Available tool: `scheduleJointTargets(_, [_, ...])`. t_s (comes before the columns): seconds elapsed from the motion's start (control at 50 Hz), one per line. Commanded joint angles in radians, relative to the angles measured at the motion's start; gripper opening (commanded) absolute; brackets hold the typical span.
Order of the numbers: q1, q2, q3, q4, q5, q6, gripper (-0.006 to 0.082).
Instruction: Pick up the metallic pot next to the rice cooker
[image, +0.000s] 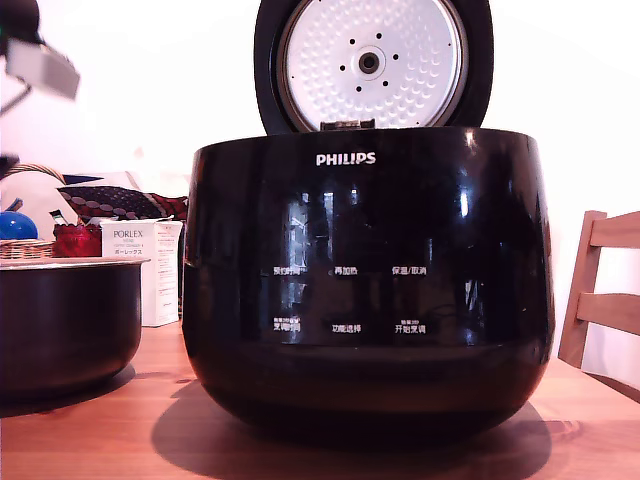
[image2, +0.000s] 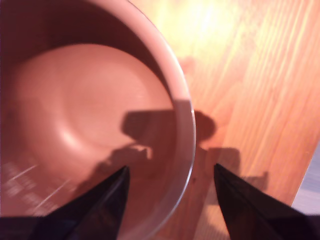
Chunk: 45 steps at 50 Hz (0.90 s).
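Metallic pot (image: 65, 325) on the wooden table (image: 120, 440), at exterior view's left, just beside the rice cooker (image: 368, 285), cut off by frame edge. Only wrist view shows its brown interior: gripper (image2: 170, 177) fingers spread, straddling the rim, no contact visible. Arm mostly out of exterior frame.

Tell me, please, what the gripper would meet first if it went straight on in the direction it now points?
Most likely the rim of the metallic pot. In the wrist view the gripper is open, one fingertip over the pot's inside, the other over the wooden table, the rim between them. How far away the rim lies is unclear.
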Motion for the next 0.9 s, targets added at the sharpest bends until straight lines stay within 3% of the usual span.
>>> scheduleJointTargets(0.0, [-0.003,0.032,-0.026,0.013,0.006,0.007,0.0491])
scheduleJointTargets(0.44, [-0.003,0.103,-0.026,0.025,0.008,0.027,0.0462])
scheduleJointTargets(0.68, [-0.003,0.103,-0.026,0.014,0.009,0.027,0.0219])
scheduleJointTargets(0.88, [-0.004,0.095,-0.026,0.005,0.008,0.031,0.0077])
